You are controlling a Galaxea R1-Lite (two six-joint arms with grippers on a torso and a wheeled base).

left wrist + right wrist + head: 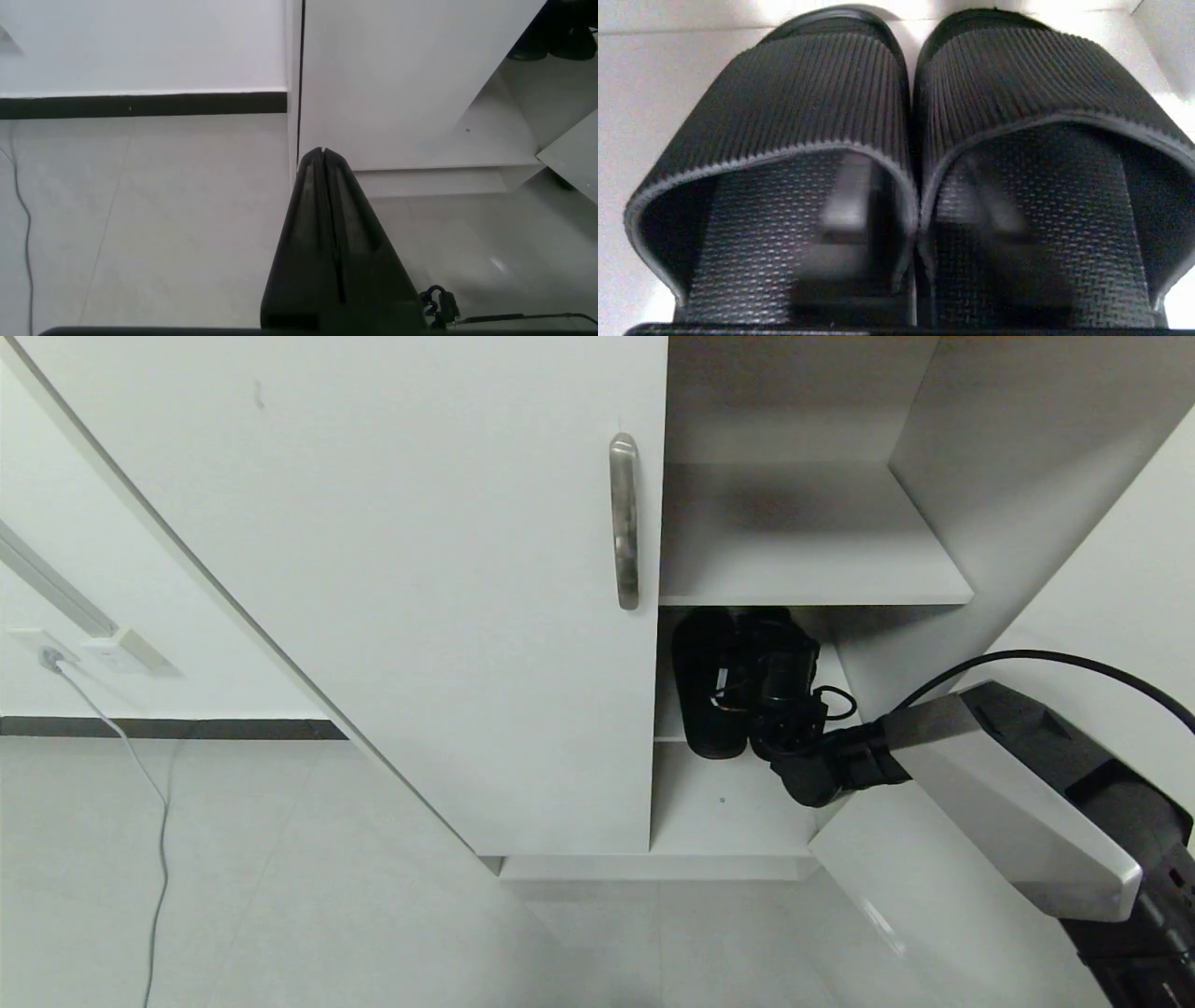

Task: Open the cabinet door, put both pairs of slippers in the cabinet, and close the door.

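Head: black slippers (707, 681) lay inside cabinet (812, 588) on middle shelf (665, 726), right hand (780, 695) at them
Left wrist: left hand (322, 154) pressed together, over floor (140, 215) before cabinet base
Right wrist: right hand's fingers (848, 210) spread, one inside each slipper

White cabinet shelf (663, 112) (smooth, unmarked), bearing one pair of black slippers (813, 103), side by side, inner edges touching.
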